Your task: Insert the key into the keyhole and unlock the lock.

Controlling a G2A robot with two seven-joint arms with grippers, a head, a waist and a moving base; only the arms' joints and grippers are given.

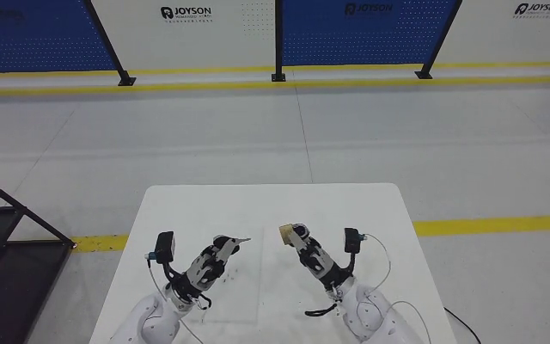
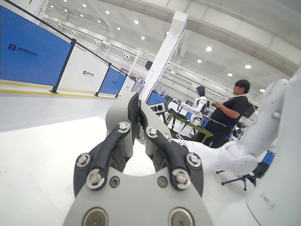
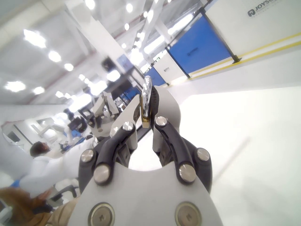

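Both arms are held up over the near half of the white table (image 1: 275, 206). My left gripper (image 1: 227, 248) is shut on a thin silver key (image 1: 241, 240) whose blade points toward the other arm. In the left wrist view the left gripper (image 2: 137, 109) has its black pads pressed together, and the key is edge-on and hard to make out. My right gripper (image 1: 298, 236) is shut on a brass padlock (image 1: 286, 232) that faces the key across a small gap. In the right wrist view the padlock (image 3: 146, 102) shows its silver shackle and brass body between the fingers of the right gripper (image 3: 147, 96).
A faint thin mat (image 1: 234, 297) lies on the table under the left arm. A black frame (image 1: 26, 225) stands off the table's left side. The far half of the table is bare white surface.
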